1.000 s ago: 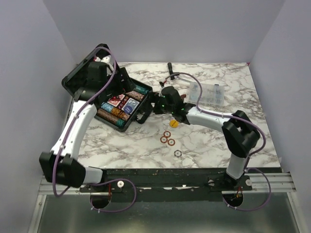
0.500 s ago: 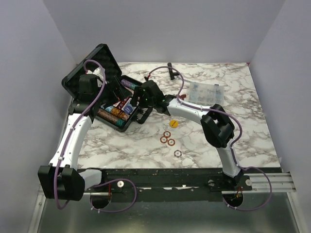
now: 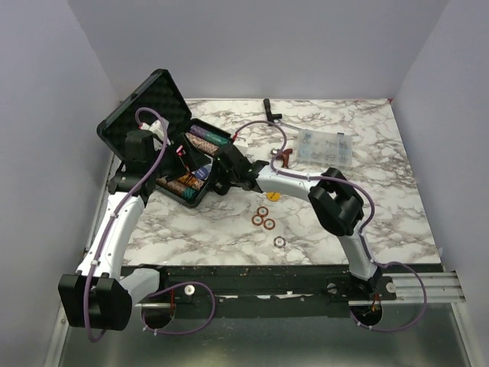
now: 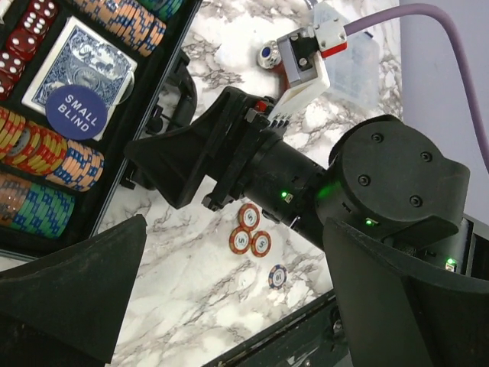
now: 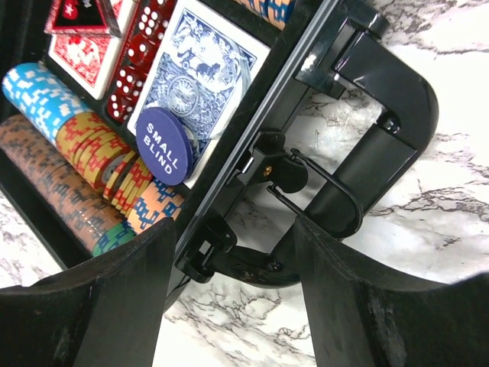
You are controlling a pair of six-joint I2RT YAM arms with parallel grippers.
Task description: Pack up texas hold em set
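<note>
Open poker briefcase [image 3: 192, 200] at ten o'clock on the marble counter [image 3: 206, 229]; loose chips [image 3: 263, 218] lie toward six o'clock.
Right pincer [image 5: 233, 229] straddles the front latch [image 5: 286, 172], jaws apart, seemingly not gripping; left pincer [image 4: 233, 229] hangs released above. Likely next: gather chips, shut lid [image 3: 157, 99].

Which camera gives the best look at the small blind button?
Right wrist: the small blind button is largest there, on the blue card deck. Left wrist shows it smaller; top view, too small to tell.
</note>
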